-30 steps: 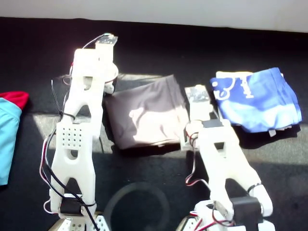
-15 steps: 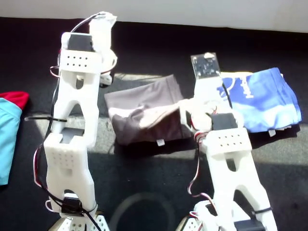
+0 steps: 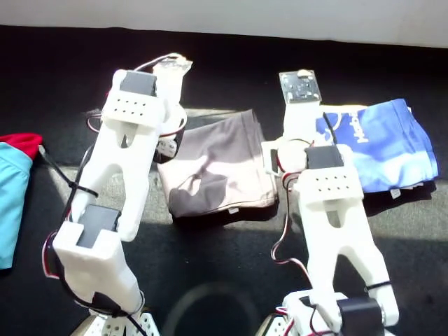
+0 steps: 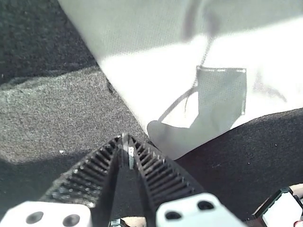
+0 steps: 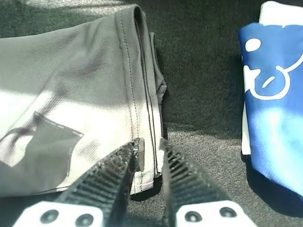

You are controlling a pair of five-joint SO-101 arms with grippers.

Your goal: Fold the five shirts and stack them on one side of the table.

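A black, felt-like cloth (image 3: pixel 231 63) covers the whole table, its grainy nap plain in both wrist views. In the high view a pale strip (image 3: pixel 280 15), perhaps a wall or the table's far edge, runs along 12 o'clock. Hard sunlight falls in a broad band (image 3: pixel 413 225) across the middle from 9 to 3 o'clock and turns the cloth grey there, the parts toward 12 and 6 o'clock lie in shade, and at 6 o'clock a faint dark ring (image 3: pixel 203 286) shows on the cloth.
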